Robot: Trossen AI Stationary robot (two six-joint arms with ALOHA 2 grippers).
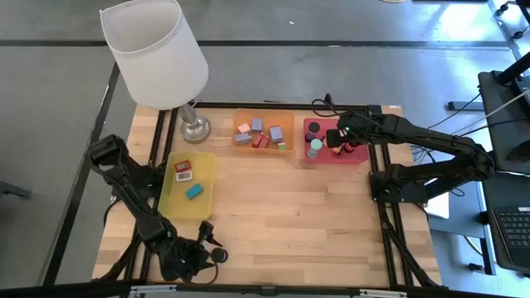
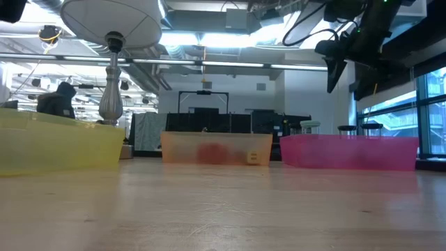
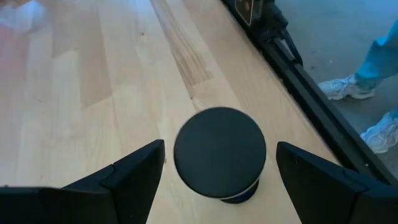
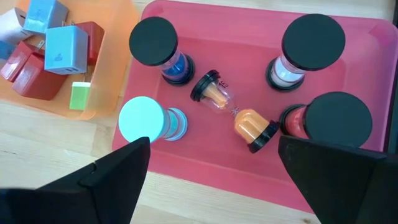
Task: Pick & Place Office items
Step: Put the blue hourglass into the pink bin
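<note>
Open-plan robotics lab or workshop floor.
Shown by exposed ceiling ducts point(image 2: 209, 52) and strip lighting, grey concrete floor point(image 1: 50, 99), black-framed wooden bench point(image 1: 290, 215) carrying two arms, loose cables point(image 1: 497, 99), laptop point(image 1: 515, 236) alongside, a person point(image 2: 59, 101) seated at a distant workstation.

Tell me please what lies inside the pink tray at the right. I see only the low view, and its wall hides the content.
Observer: Five small sand timers. Four stand upright, and the orange sand timer lies on its side on the floor of the red tray.
Operator: Is the right arm holding one of them?
Observer: No. The right gripper hovers above that tray, fingers open and empty.
Operator: I cannot find the left arm.
Observer: The left gripper is low at the table's edge opposite the trays. Its open fingers are on either side of a black-capped timer standing on the wood.
</note>
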